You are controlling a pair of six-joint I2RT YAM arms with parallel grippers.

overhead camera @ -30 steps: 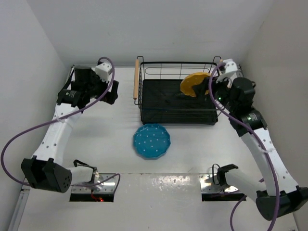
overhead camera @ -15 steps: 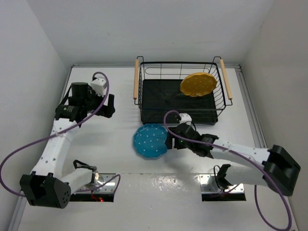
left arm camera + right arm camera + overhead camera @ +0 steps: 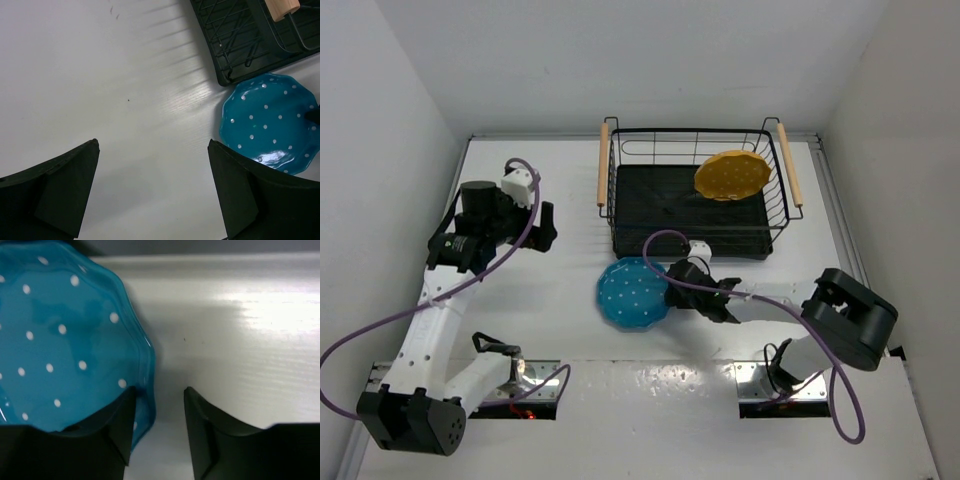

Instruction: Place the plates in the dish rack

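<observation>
Teal plate (image 3: 65, 335) cropped left; rim perhaps hidden behind right end effector (image 3: 160, 392)

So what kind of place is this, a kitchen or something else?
Probably a robotics test cell, not a kitchen: two robot arms are bolted to a white table boxed in by bare white walls, and the only kitchenware is a wire dish rack, a teal plate and a yellow-orange plate.

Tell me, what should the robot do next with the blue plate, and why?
Probably close the right tool on the blue plate's rim. Its fingers straddle the edge with a gap showing, so nothing is gripped yet. The plate lies flat on the table, outside the rack.
</observation>
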